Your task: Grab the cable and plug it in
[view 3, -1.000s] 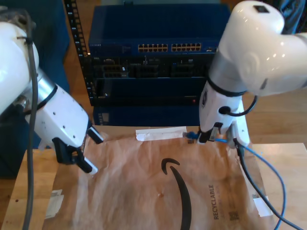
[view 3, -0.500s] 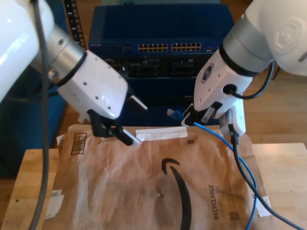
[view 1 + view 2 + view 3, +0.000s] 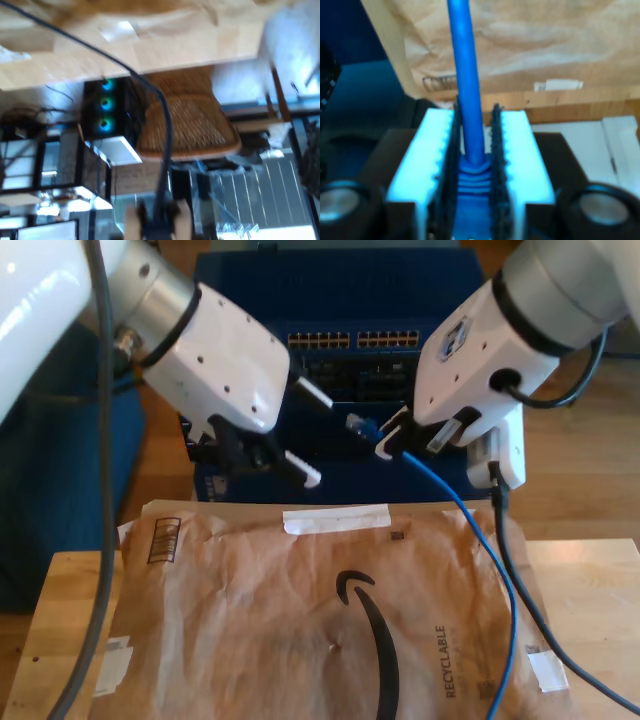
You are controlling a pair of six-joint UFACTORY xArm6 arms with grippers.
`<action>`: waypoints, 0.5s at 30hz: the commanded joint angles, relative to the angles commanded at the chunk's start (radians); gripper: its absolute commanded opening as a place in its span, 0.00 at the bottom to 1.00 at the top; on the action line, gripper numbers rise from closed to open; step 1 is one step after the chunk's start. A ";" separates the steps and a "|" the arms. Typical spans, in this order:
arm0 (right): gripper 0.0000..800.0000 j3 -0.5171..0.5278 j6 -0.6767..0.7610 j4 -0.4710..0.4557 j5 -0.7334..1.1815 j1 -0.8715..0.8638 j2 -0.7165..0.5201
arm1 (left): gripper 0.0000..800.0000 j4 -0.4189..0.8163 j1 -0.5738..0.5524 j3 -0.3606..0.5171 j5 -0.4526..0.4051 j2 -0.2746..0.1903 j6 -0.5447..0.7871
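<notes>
The bright blue cable (image 3: 470,530) hangs from my second gripper (image 3: 393,443), which is shut on it just behind the plug. The blue-booted plug (image 3: 360,426) sticks out toward the exterior view's left, in the air in front of the rack. In the second wrist view the cable (image 3: 467,75) runs between the ribbed pads (image 3: 520,150), which are pressed on its boot. The rest of the cable trails down over the paper mailer to the table's front. My first gripper (image 3: 308,430) hovers open at the exterior view's left, level with the plug and holding nothing.
A blue network switch (image 3: 250,300) with rows of yellow ports (image 3: 355,340) tops the dark rack behind the table. A brown paper mailer (image 3: 320,610) covers the wooden table (image 3: 70,630). A dark grey arm cable (image 3: 520,570) hangs beside the blue one. A wicker chair (image 3: 190,125) stands beyond the table.
Both arms have risen from the table. My second gripper has carried the plug up in front of the rack. My first gripper has moved up and toward the exterior view's right.
</notes>
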 joint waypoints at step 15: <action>0.00 -0.051 -0.005 0.035 0.011 -0.020 -0.003 | 1.00 -0.104 0.006 -0.072 0.095 0.040 -0.021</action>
